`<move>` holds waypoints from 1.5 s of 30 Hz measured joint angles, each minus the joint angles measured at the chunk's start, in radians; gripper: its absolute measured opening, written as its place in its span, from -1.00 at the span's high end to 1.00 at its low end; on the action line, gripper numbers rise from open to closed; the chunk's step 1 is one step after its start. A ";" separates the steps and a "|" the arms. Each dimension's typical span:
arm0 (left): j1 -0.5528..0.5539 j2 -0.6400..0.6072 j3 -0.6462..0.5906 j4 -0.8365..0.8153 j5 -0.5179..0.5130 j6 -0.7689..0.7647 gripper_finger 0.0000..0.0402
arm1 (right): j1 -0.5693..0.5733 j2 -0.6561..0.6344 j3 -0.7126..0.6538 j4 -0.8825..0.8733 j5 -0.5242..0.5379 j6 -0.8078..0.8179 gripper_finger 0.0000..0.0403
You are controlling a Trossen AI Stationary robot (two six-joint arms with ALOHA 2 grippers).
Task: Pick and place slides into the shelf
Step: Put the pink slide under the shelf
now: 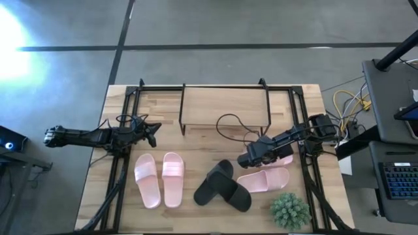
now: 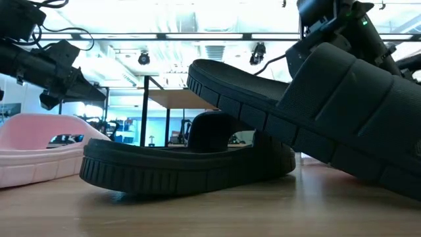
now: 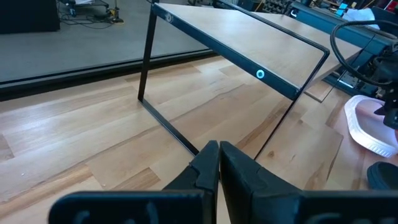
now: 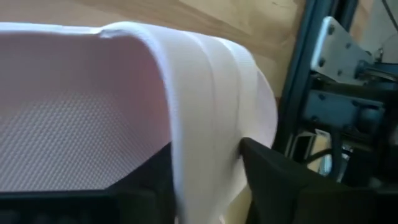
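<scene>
Slides: right gripper (image 1: 251, 156) jaws straddle a pink strap (image 4: 205, 118); black pair (image 1: 222, 186) beside; left jaws together.

You have a light wooden desk (image 1: 209, 140) made of jointed planks, its bare grain showing across the middle. At its near right corner stands a small spiky green plant (image 1: 290, 210), upright and close to the edge. A thin black cable (image 1: 230, 121) loops over the wood near the centre, toward the far side. A black metal frame (image 1: 124, 130) runs along the desk's left, right and far edges. Off the desk's right side you see a bundle of yellow and white wires (image 1: 349, 104), and nearer, a dark keyboard (image 1: 400, 179) on a grey stand. Below everything lies grey concrete floor (image 1: 228, 26) crossed by dark seams.
</scene>
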 joint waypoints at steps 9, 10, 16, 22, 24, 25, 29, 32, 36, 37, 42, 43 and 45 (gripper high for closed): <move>0.000 0.000 0.000 0.000 0.002 0.000 1.00 | 0.012 -0.006 -0.021 0.020 0.044 -0.011 0.92; 0.000 0.000 0.000 0.000 0.002 0.000 1.00 | 0.018 -0.011 -0.003 0.017 0.075 -0.004 0.93; 0.000 0.002 0.000 -0.001 0.002 0.000 1.00 | 0.055 -0.070 0.115 -0.102 0.195 0.060 0.93; 0.000 0.002 0.000 0.001 0.002 0.000 1.00 | 0.122 -0.158 0.240 -0.141 0.247 -0.011 0.94; 0.000 0.002 0.000 0.000 0.001 0.000 1.00 | 0.151 -0.191 0.291 -0.104 0.290 -0.078 0.94; 0.000 0.002 0.000 0.001 0.001 0.000 1.00 | 0.167 -0.208 0.316 -0.070 0.312 -0.118 0.94; 0.000 0.002 0.000 0.000 -0.002 0.000 1.00 | 0.221 -0.263 0.413 0.109 0.446 -0.304 0.94; 0.000 0.002 0.000 0.000 -0.002 0.000 1.00 | 0.234 -0.280 0.490 0.186 0.639 -0.450 0.94; 0.000 0.001 0.000 0.000 -0.001 0.000 1.00 | 0.202 -0.265 0.586 0.165 0.882 -0.652 0.94; 0.000 0.001 0.000 0.000 -0.002 0.000 1.00 | 0.182 -0.258 0.605 0.157 0.910 -0.694 0.94; 0.000 0.001 0.000 -0.002 -0.001 0.000 1.00 | 0.064 -0.238 0.661 0.099 0.931 -0.838 0.94; 0.000 0.001 0.000 -0.002 -0.001 0.000 1.00 | 0.039 -0.232 0.664 0.083 0.932 -0.872 0.94; 0.000 0.002 0.000 -0.002 -0.001 0.000 1.00 | -0.005 -0.223 0.665 0.064 0.932 -0.936 0.94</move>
